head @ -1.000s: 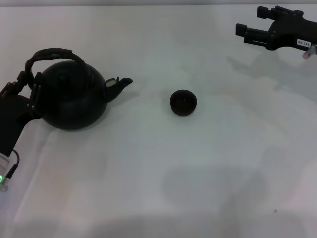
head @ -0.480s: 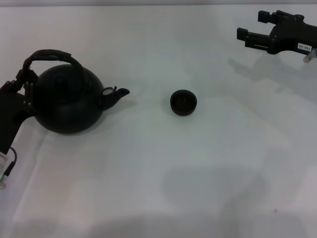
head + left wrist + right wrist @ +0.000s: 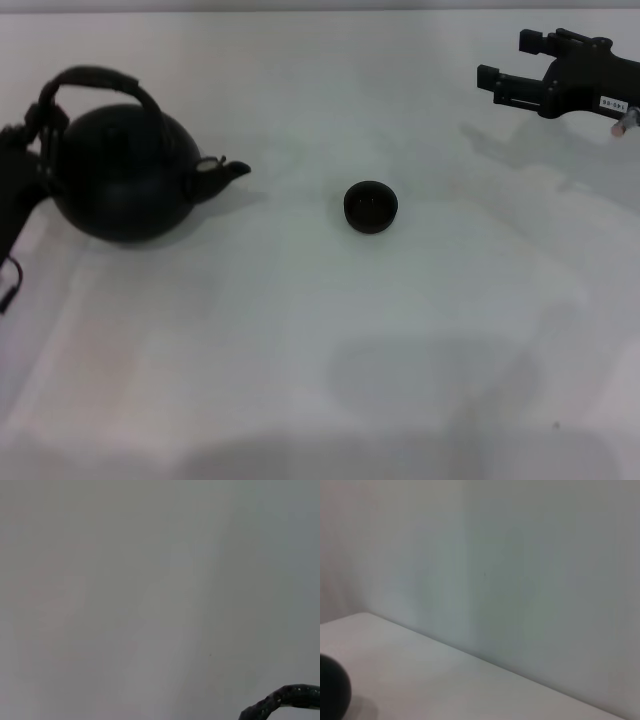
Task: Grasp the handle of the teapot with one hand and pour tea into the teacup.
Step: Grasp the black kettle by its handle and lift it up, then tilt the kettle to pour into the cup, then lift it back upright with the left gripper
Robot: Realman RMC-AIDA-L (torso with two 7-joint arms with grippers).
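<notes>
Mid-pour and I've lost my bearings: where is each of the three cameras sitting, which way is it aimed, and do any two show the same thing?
Head view: high, aimed down at the table; shows teapot, teacup, left pincer at the handle, right pincer parked far right.
Left wrist view: faces blank wall; no fingers, only a handle strip.
Right wrist view: faces table edge and wall; no fingers.
Shared: the handle, head and left wrist.
</notes>
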